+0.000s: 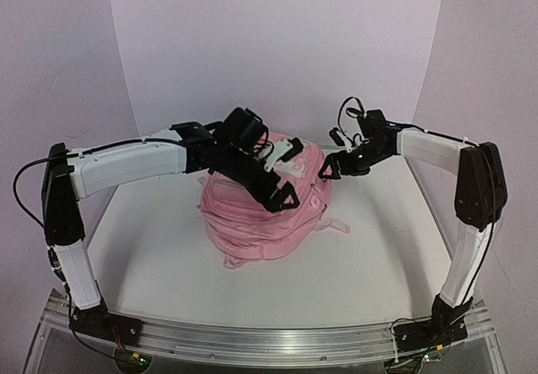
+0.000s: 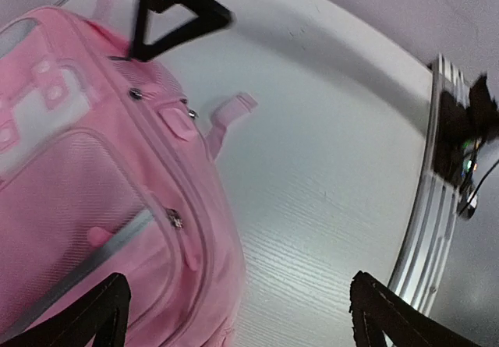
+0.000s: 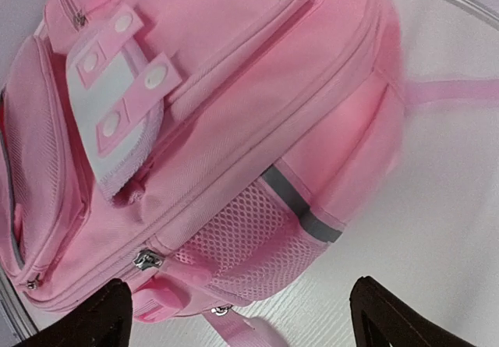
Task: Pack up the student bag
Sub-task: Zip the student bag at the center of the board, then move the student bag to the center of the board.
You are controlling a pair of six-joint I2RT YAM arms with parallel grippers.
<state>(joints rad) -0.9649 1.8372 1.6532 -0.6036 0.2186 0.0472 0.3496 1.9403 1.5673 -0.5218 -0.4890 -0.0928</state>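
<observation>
The student bag (image 1: 256, 218), a large pink backpack, lies in the middle of the white table (image 1: 378, 265). My left gripper (image 1: 287, 172) hovers over its top, open, with nothing between the fingers. My right gripper (image 1: 334, 150) hangs just off the bag's right end, also open and empty. In the left wrist view the bag (image 2: 86, 175) fills the left side, with a zip pull (image 2: 176, 221) and grey stripe showing, and my left gripper (image 2: 238, 308) spans the bag's edge and bare table. The right wrist view shows the bag's (image 3: 234, 90) white clasp flap (image 3: 109, 121) and mesh side pocket (image 3: 257, 242) above my right gripper (image 3: 249, 316).
A pink strap (image 1: 336, 225) trails onto the table to the bag's right. An aluminium rail (image 1: 269, 340) runs along the near edge with both arm bases on it. White walls close in the back and the sides.
</observation>
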